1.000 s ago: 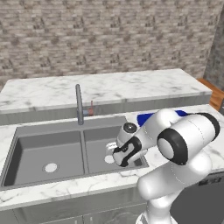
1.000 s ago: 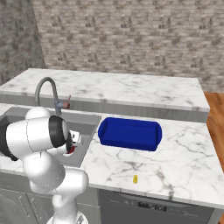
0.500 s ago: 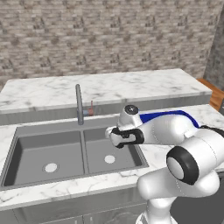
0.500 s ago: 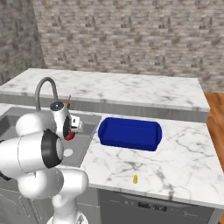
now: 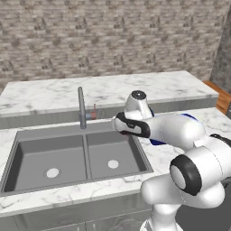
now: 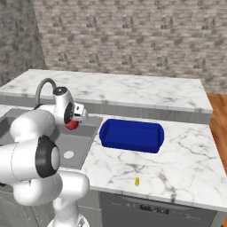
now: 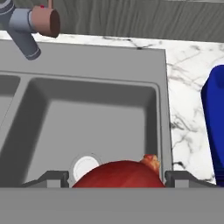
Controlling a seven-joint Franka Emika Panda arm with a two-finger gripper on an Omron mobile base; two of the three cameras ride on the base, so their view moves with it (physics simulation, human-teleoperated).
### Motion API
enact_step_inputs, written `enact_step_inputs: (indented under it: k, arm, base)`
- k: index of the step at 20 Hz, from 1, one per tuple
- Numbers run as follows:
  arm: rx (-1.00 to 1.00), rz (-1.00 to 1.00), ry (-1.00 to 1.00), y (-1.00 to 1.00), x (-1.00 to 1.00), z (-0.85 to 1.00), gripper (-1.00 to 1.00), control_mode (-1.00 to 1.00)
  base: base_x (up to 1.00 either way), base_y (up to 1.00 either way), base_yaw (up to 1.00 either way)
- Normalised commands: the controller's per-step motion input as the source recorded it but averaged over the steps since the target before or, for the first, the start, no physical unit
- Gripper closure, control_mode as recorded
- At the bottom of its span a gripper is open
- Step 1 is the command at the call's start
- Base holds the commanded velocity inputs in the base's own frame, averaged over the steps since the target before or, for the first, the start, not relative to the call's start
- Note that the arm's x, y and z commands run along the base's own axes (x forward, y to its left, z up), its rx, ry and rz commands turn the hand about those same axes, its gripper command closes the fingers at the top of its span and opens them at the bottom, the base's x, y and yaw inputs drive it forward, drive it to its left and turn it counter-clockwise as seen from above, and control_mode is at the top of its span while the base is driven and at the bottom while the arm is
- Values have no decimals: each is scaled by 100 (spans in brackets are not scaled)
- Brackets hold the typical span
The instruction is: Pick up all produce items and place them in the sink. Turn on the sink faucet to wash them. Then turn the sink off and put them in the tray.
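Red fruit (image 7: 119,173), half cut off, sits clamped between the gripper (image 7: 117,178) fingers above the sink (image 7: 87,109); the right base view alone shows the whole blue tray (image 6: 131,134).

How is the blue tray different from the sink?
The tray is deep blue; the sink is grey. The tray sits on top of the counter, while the sink is sunk into it. The tray has one compartment; the sink has two bowls, each with a round white drain. Both are rectangular.
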Motion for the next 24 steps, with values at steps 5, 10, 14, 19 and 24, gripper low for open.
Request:
enact_step_inputs:
  k: [5,10,14,19,24]
  arm:
    - [0,0,0,-34,18,41,100,-100]
    - [0,0,0,-38,16,33,100,-100]
    - [0,0,0,-45,6,19,100,-100]
    - [0,0,0,-48,0,2,100,-100]
    - [0,0,0,-53,0,0,100,-100]
  base:
    - [0,0,0]
    - [0,0,0]
    - [0,0,0]
    - [0,0,0]
    - [0,0,0]
